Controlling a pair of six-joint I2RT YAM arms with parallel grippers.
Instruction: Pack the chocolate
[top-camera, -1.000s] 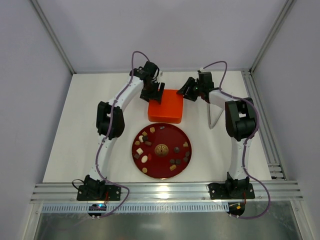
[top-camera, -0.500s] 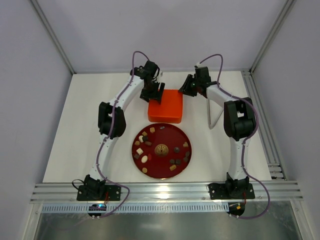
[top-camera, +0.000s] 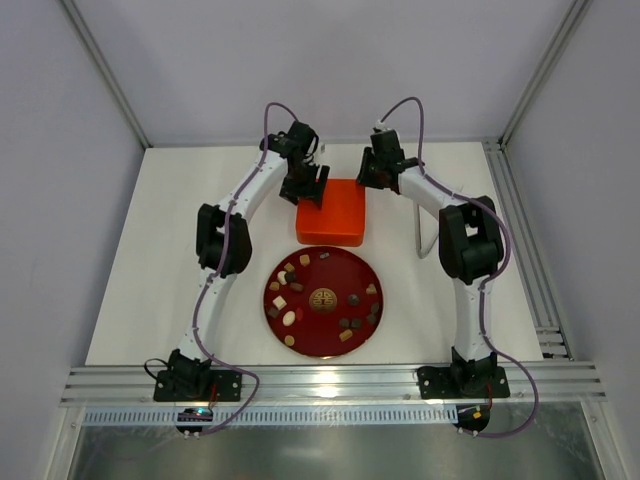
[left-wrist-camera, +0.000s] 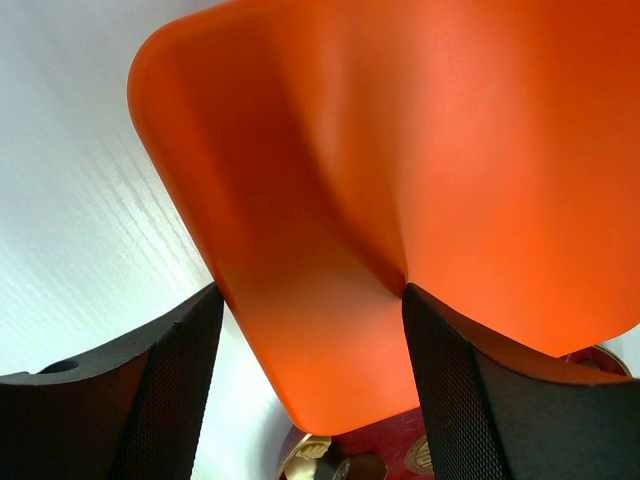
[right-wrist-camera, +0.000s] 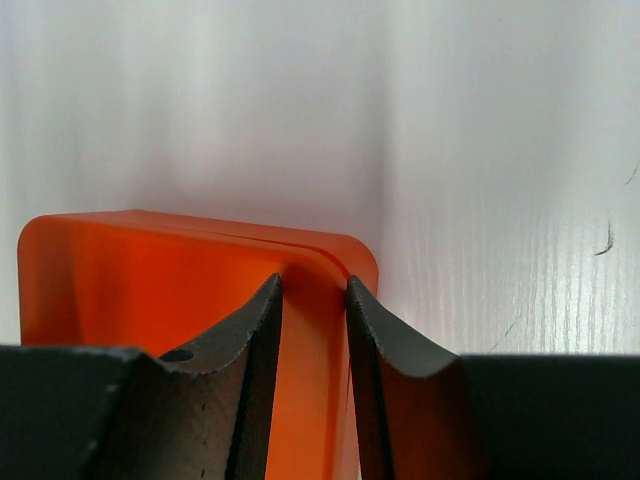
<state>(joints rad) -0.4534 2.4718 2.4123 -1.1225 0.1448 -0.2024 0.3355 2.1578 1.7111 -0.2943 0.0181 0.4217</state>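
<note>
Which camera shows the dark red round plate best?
The top external view: the whole dark red round plate and its chocolates show. The left wrist sees only a sliver beyond the orange plastic tray; the right wrist sees none.

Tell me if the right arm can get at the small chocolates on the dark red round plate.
Probably yes: the chocolates lie uncovered on the plate, close in front of both arms. But the right hand is busy at the orange square tray's far corner.
</note>
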